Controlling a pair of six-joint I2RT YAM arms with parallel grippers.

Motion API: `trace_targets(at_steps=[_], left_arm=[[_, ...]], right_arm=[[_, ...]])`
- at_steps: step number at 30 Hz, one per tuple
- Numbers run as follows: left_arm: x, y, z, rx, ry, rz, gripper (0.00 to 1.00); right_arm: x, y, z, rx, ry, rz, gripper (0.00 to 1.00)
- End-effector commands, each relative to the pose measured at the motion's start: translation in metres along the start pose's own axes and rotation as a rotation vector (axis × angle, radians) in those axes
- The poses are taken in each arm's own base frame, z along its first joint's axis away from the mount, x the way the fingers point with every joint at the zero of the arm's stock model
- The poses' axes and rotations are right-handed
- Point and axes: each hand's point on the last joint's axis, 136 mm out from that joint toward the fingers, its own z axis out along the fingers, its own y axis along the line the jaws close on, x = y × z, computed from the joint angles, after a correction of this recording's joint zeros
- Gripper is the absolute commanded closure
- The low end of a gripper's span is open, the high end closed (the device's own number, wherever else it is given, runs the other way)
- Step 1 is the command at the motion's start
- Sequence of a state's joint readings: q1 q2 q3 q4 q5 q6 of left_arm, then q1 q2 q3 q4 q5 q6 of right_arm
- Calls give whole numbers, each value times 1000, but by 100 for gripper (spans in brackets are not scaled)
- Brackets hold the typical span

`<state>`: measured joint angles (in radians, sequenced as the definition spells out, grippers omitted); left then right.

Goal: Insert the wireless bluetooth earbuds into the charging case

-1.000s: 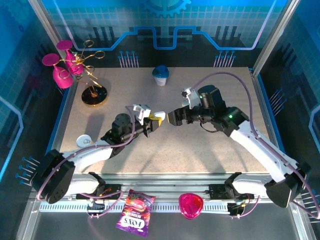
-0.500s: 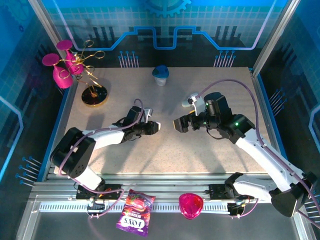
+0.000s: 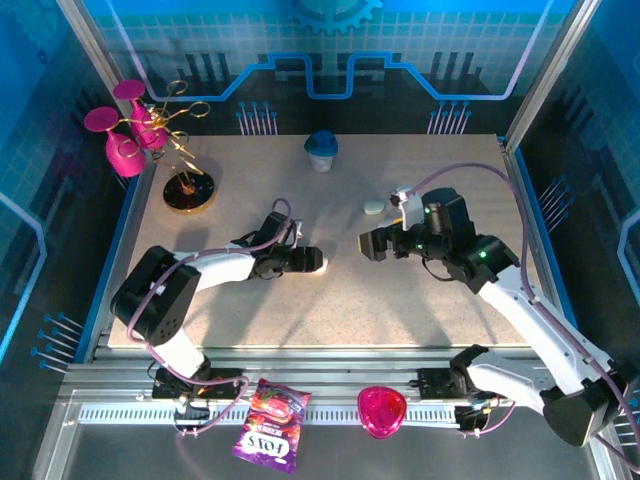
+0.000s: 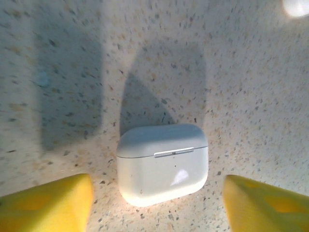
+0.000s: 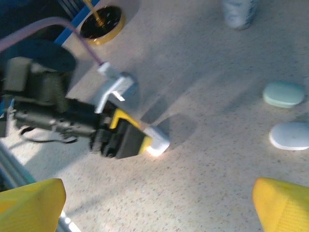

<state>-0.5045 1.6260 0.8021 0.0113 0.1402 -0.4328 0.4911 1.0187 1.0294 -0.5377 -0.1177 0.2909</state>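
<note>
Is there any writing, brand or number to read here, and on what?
Purple packet in front of the table: big white letters, upside down, too blurred to read surely.
White charging case: no writing that shows.
Blue-topped cup at the back: too small to tell.

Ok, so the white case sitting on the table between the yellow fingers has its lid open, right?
Not quite. The white case does sit on the table between the yellow fingers, but its lid is closed, not open. The left wrist view shows the lid seam shut all along the front.
</note>
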Motion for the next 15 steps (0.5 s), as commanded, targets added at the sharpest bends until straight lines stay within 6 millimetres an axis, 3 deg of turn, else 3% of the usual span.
trace_targets(at_steps=[1,4,9,15], left_arm=[[-27,6,-35,-76,-141,42,17],[-45,16,-66,-152,-285,98,7],[-70,42,-122,-307,-568,233,4],[-63,101,-169,-590,-689,308,1]], right_arm=[[-17,-24,-9,67,-129,30,0],[-16,-56,-8,169,-175,37,0],[1,-129,-3,474,-245,-49,0],[27,-185,8,593,-326,-55,0]])
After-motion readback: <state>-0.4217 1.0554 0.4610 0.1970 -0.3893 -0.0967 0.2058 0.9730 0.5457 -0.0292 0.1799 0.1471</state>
